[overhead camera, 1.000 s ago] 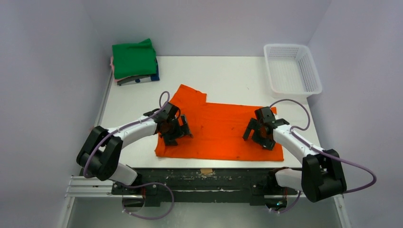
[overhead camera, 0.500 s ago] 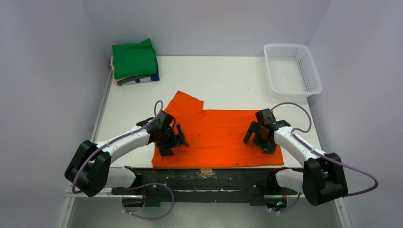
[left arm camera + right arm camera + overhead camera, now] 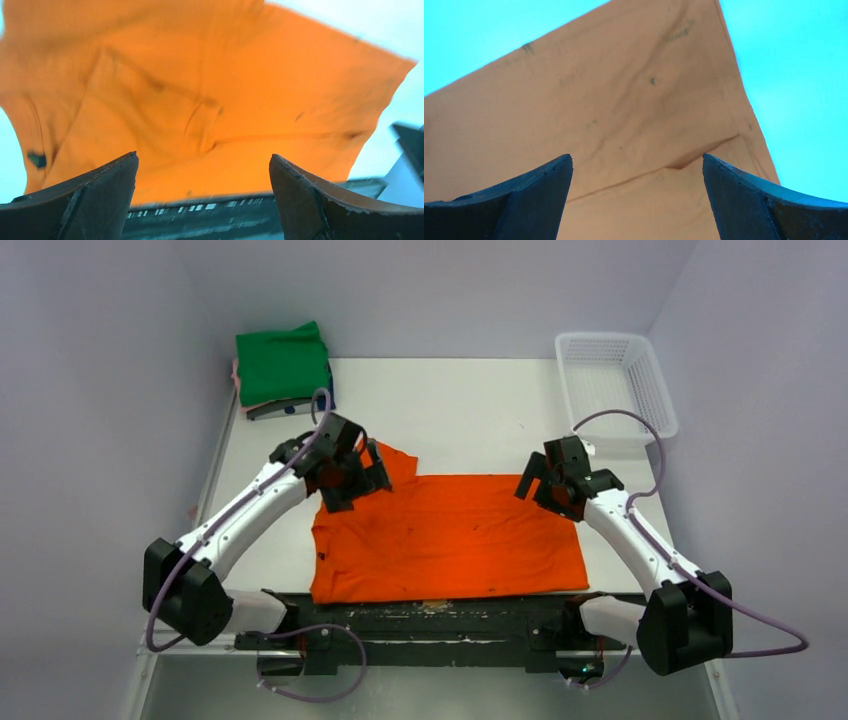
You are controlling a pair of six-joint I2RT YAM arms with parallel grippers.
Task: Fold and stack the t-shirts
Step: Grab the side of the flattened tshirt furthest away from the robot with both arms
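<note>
The bright orange t-shirt (image 3: 450, 535) lies spread flat at the table's near edge, one sleeve (image 3: 395, 458) pointing to the back left. It fills the left wrist view (image 3: 200, 100) and the right wrist view (image 3: 624, 115). My left gripper (image 3: 357, 483) hovers over the shirt's far left corner, open and empty (image 3: 203, 156). My right gripper (image 3: 551, 490) hovers over the far right corner, open and empty (image 3: 637, 155). A folded stack stands at the back left: a green t-shirt (image 3: 283, 365) on top, pink (image 3: 238, 380) and dark blue (image 3: 322, 400) edges below.
A white mesh basket (image 3: 662, 410) stands at the back right. The shirt's near hem reaches the table's front edge (image 3: 440, 598), above the black arm rail (image 3: 430, 625). Grey walls close in the left, right and back.
The orange shirt slid toward the near edge and lies flatter. Both grippers rose and moved back from the shirt's middle to its far corners.
</note>
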